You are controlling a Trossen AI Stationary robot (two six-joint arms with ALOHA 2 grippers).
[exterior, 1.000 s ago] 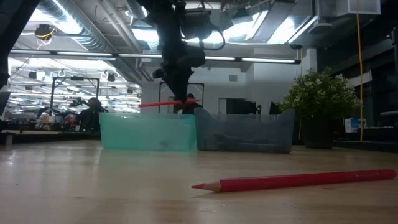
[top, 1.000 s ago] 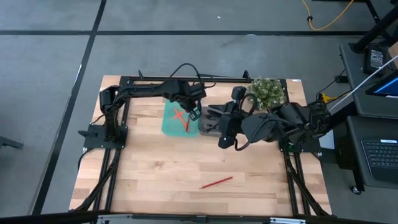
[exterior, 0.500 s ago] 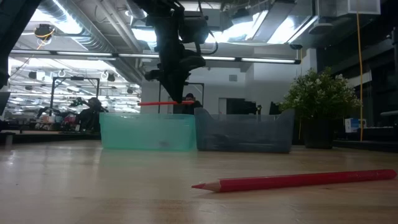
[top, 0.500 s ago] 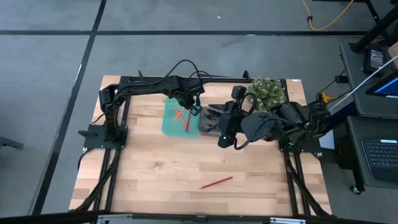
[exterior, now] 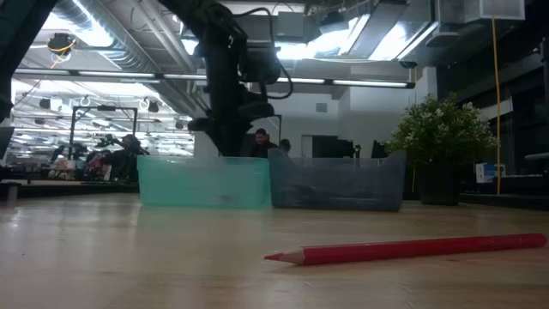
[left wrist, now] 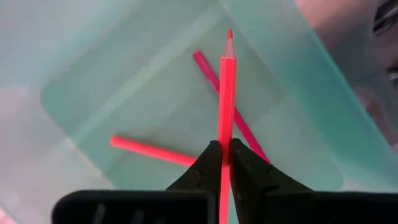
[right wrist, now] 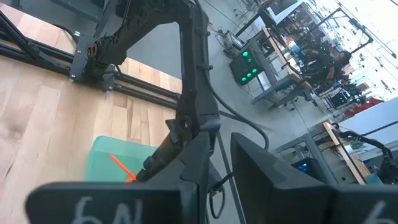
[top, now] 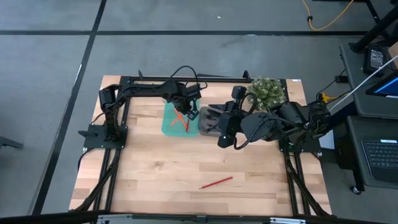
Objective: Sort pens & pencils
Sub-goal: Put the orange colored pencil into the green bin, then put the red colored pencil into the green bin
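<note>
My left gripper point(top: 191, 114) reaches down into the teal tray point(top: 168, 122) at the table's far middle, shut on a red pencil point(left wrist: 226, 93). Two more red pencils point(left wrist: 152, 150) point(left wrist: 208, 65) lie at an angle to each other on that tray's floor. In the low view the gripper point(exterior: 225, 146) dips behind the teal wall point(exterior: 202, 182), which hides the pencil. Another red pencil point(top: 216, 182) point(exterior: 412, 249) lies on the table near the front. My right gripper point(top: 221, 140) point(right wrist: 221, 155) hangs raised beside the grey tray point(top: 208, 127), mostly shut and holding nothing. My left gripper pinches the red pencil's shaft point(left wrist: 224, 138) between its two fingertips point(left wrist: 210, 155), coming from above and pointing down. The pointed end point(left wrist: 229, 37) sticks out past the fingers over the tray floor; the gripper hides the other end. Whether it touches the pencils below, I cannot tell.
The grey tray point(exterior: 339, 182) stands against the teal tray's right side. A potted plant point(top: 267, 92) point(exterior: 442, 137) stands at the far right. Black frame rails run along the table's far, left and right sides. Bare wood lies toward the near edge.
My left gripper has gone down into the teal tray, still shut on the red pencil, and has rolled its wrist. The pencil, which showed above the tray's rim in the low view, has sunk behind the tray wall.
</note>
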